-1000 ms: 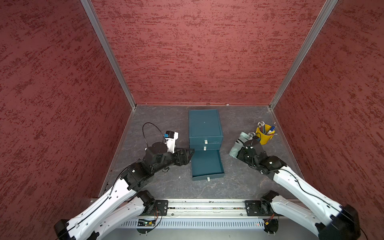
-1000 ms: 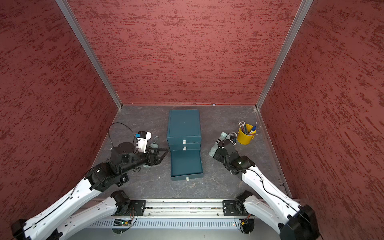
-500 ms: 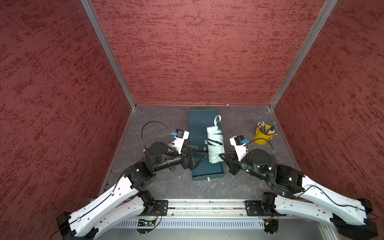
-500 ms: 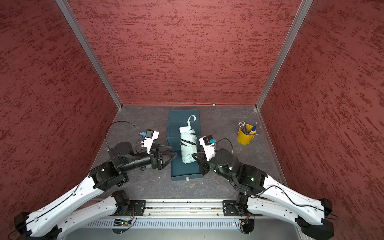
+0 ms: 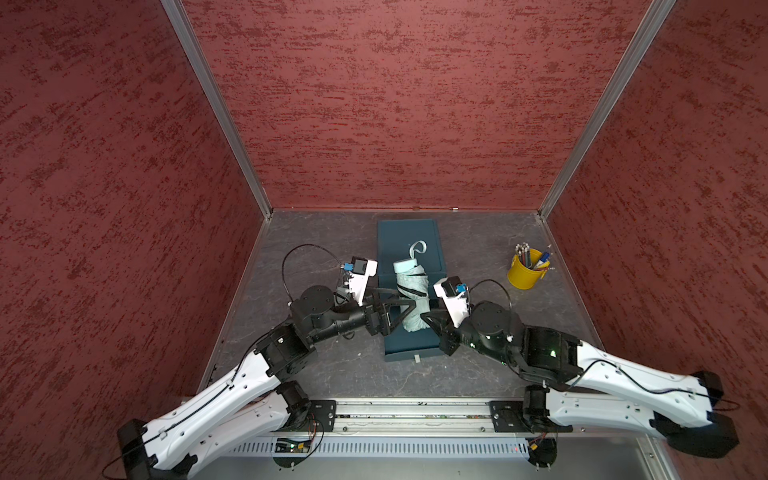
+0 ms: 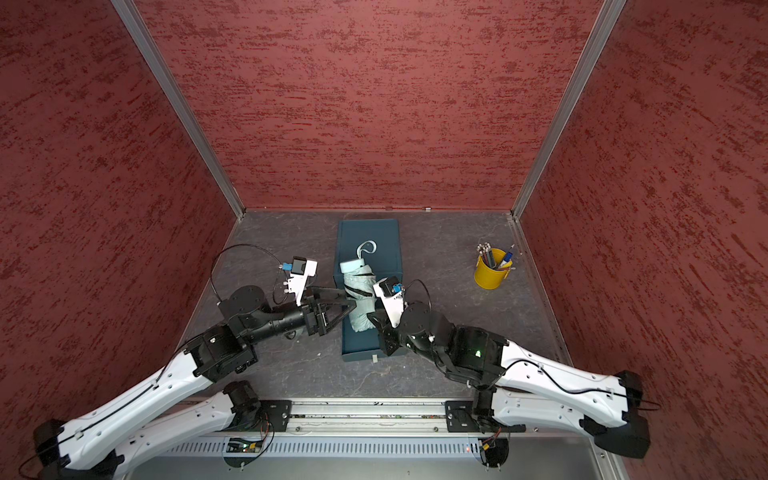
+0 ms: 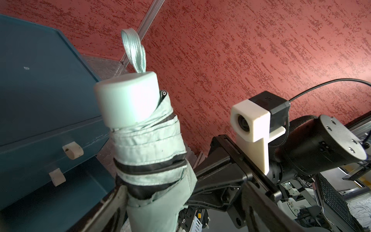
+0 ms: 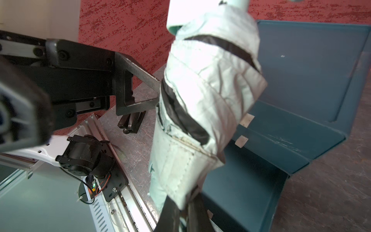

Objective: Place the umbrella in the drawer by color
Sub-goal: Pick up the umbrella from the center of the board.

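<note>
**Step in hand:** transfer of the umbrella into the open drawer.

1. At left, the left gripper has its jaws apart, one finger on either side of the umbrella at mid-length. It does not clamp.
2. At centre, the mint-green umbrella is over the pulled-out bottom drawer of the teal drawer unit. You cannot tell whether its lower end touches the drawer floor.
3. At right, the right gripper is clamped on the lower end of the canopy. A yellow cup of pencils stands well apart, further right.

**Orientation:** the long axis is steep and leans toward the back wall. The handle cap and wrist strap point up.

**Next move (judgement):** hand the umbrella over to the left gripper: close the left jaws on it and open the right jaws.
</note>
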Available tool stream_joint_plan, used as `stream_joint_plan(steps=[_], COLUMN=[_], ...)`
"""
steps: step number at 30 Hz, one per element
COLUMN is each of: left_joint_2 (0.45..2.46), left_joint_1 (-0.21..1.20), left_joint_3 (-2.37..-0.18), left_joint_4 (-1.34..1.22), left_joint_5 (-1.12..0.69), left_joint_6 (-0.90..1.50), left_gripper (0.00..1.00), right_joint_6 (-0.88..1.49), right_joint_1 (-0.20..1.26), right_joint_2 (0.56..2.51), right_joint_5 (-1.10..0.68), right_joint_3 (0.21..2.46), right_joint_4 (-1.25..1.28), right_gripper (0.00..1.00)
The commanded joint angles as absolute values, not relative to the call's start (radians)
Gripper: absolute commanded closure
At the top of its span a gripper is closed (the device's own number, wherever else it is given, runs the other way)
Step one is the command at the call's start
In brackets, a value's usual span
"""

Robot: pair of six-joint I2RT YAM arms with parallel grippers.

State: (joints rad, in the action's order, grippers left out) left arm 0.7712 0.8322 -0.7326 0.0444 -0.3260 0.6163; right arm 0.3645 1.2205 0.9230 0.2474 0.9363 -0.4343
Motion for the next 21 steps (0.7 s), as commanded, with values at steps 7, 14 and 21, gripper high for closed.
stream_joint_plan(steps=[7,14,21], left_joint_2=[0.74,0.718,0.731], left_joint_1=[0.825,0.807,0.807], left_joint_3=[-0.698,-0.661,-0.593], left_joint_4=[0.049,-0.023,-0.213], left_joint_5=[-0.271,-0.334,-0.337], left_joint_6=[0.626,0.686,0.831], left_gripper=[0.11,0.32,0.62], right_joint_6=[0.334,0.356,0.458], right_joint_1=[1.277,1.279,1.279], right_joint_2=[0.922,0.94,0.955], right_joint_5=[0.171,0.16,0.252], right_joint_3=[0.993,0.982,0.957], right_joint_4=[-0.253,-0.221,-0.169], right_gripper=[1.0,1.0,0.8])
